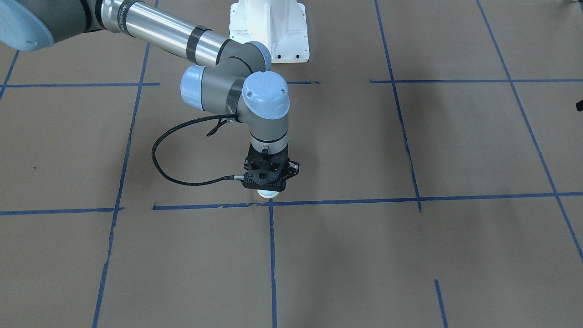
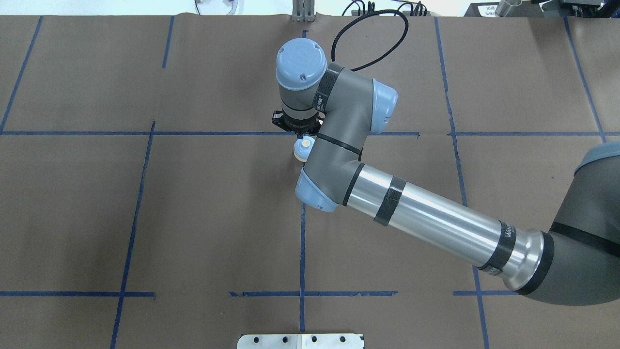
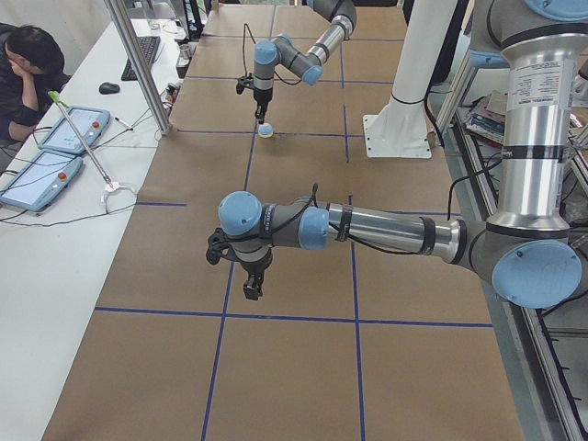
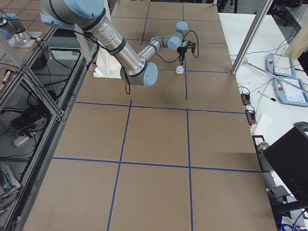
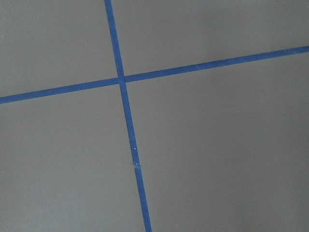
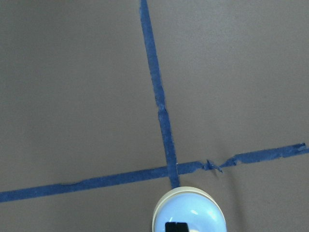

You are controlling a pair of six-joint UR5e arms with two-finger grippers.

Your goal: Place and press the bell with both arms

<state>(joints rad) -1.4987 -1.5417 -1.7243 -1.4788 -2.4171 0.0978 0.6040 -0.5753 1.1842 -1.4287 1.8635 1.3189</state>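
Note:
The bell (image 2: 302,149) stands on the brown table near a crossing of blue tape lines; it also shows in the front view (image 1: 268,193), the side views (image 3: 265,130) (image 4: 179,70) and the right wrist view (image 6: 188,215). My right gripper (image 2: 304,136) points straight down over the bell, with its fingertips (image 6: 176,226) together above the top of the dome. I cannot tell whether they touch it. My left gripper (image 3: 250,287) hangs over bare table far from the bell. It shows only in the left side view, so I cannot tell whether it is open or shut.
A white bolted pedestal (image 1: 271,27) stands behind the bell on the robot's side. A black cable (image 1: 157,159) loops from the right wrist. A side table with tablets (image 3: 55,147) and a seated person (image 3: 23,69) lies beyond the table's far edge.

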